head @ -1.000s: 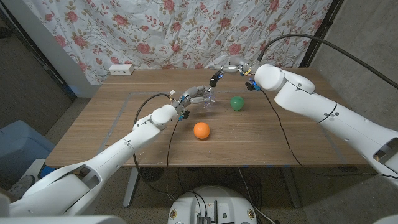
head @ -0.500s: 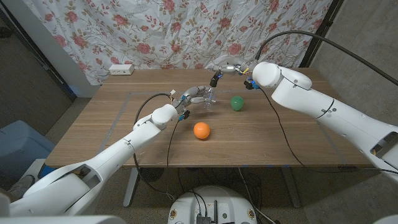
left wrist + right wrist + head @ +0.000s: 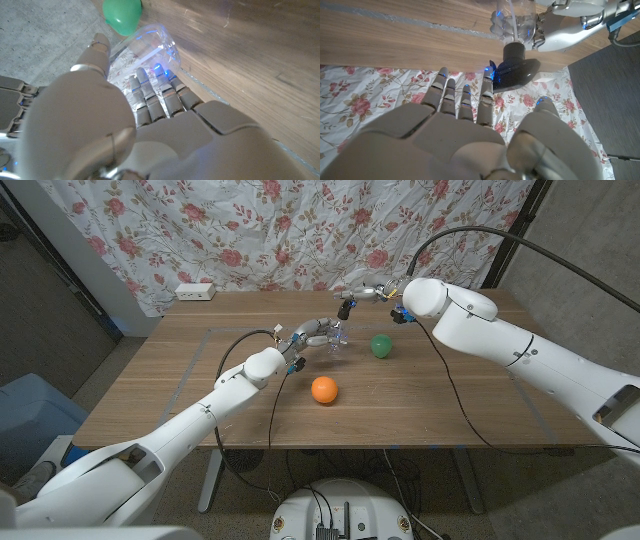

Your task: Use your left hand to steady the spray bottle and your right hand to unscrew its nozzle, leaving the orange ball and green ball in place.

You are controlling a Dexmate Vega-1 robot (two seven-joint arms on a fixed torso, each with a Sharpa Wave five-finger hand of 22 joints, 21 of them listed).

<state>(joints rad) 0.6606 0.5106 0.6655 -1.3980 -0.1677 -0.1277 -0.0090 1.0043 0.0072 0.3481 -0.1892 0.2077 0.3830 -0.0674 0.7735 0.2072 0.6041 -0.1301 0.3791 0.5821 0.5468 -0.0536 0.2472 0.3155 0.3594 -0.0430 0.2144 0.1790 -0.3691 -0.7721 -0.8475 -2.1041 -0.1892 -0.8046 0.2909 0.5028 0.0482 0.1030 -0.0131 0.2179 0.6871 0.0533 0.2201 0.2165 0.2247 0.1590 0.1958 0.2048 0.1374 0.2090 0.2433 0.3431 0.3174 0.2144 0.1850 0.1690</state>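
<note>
A: Where is the spray bottle (image 3: 337,340) located?

B: It is located upright on the wooden table (image 3: 180,400), toward the far edge and near the middle of its width. A clear body and a dark nozzle (image 3: 516,70) on top are seen in the right wrist view.

A: How is the left hand (image 3: 316,332) configured?

B: The clear body is gripped by the left hand. In the left wrist view the fingers (image 3: 150,97) are wrapped against the bottle wall, with the thumb on the other side.

A: And the right hand (image 3: 363,292)?

B: It is held above the table at nozzle height, just beside the nozzle on the side toward the right edge. In the right wrist view the fingers (image 3: 462,97) are extended and slightly apart, with the nozzle between them and the thumb. One fingertip is seen close to the nozzle; contact cannot be confirmed.

A: Where are the balls placed?

B: The green ball (image 3: 381,345) is placed just beside the bottle, toward the right edge. The orange ball (image 3: 324,389) is placed nearer the front edge, apart from the bottle.

A: Anything else?

B: A white power strip (image 3: 195,291) is set near the far left corner, and a floral curtain (image 3: 300,230) is hung behind the table.
</note>
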